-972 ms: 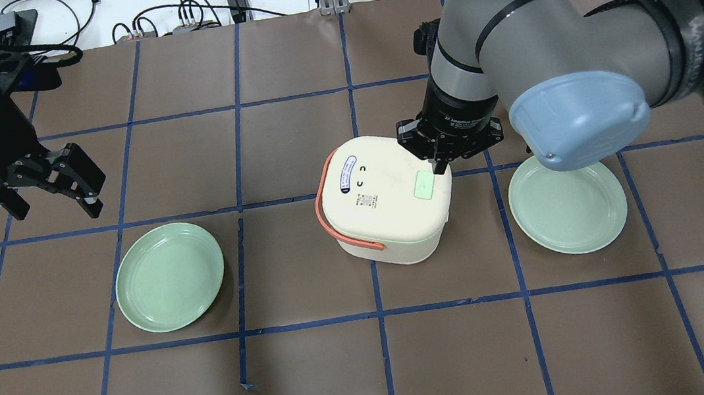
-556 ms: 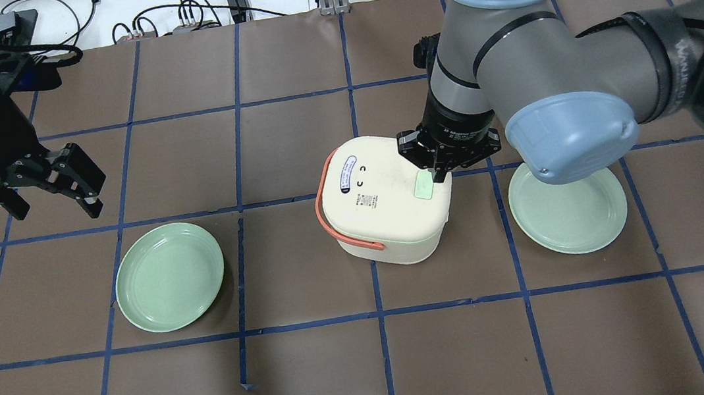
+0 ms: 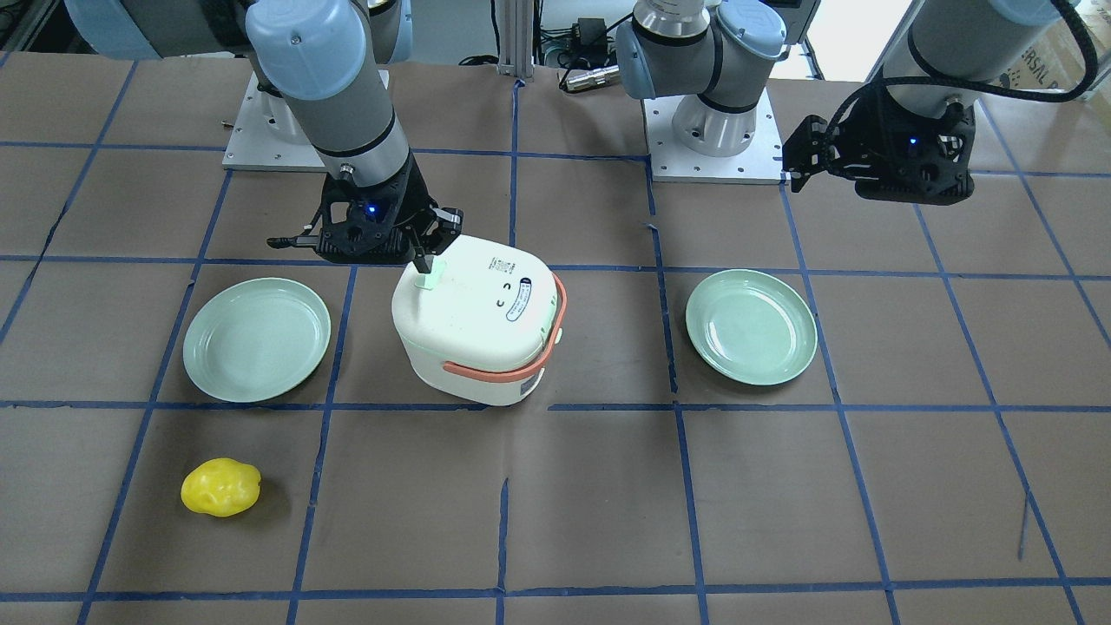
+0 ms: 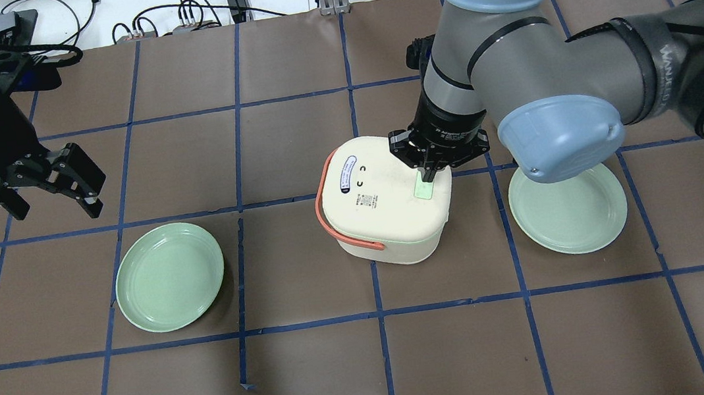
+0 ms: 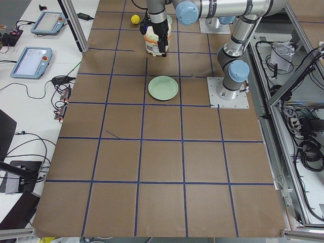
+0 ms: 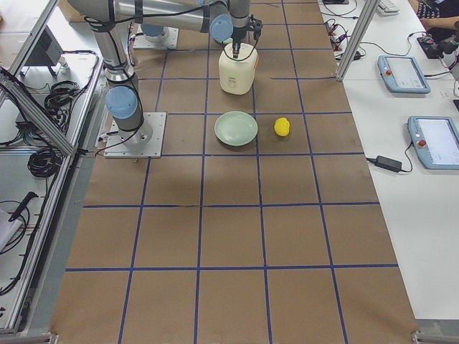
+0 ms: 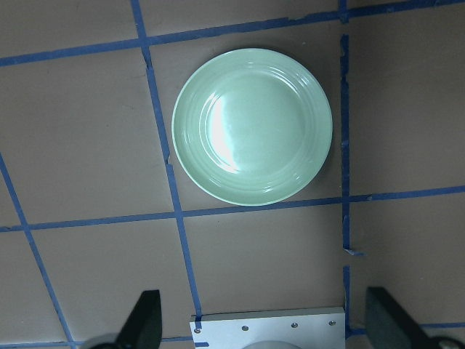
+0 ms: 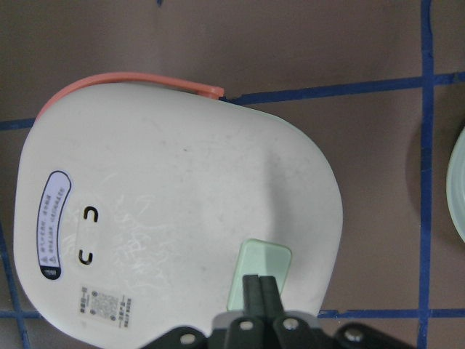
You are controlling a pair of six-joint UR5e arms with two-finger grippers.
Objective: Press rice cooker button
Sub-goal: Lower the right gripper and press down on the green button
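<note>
The white rice cooker (image 4: 386,207) with a salmon-orange handle (image 4: 322,211) stands mid-table, lid shut. It also shows in the front view (image 3: 477,321) and the right wrist view (image 8: 167,218). Its mint-green button (image 4: 423,189) sits at the lid's right edge. My right gripper (image 4: 429,175) is shut and points straight down, its tips over the button (image 8: 256,263). In the front view the tips (image 3: 423,260) meet the button (image 3: 428,278); I cannot tell how hard they bear on it. My left gripper (image 4: 54,201) is open and empty, held above the table at the far left.
Two pale green plates lie on the table, one left of the cooker (image 4: 169,276), under my left wrist camera (image 7: 252,125), and one right of it (image 4: 569,209) under my right arm. A yellow lemon-like object (image 3: 220,487) lies beyond the right plate.
My right gripper has come down a little, its shut tips still over the green button. The left arm has not moved.
</note>
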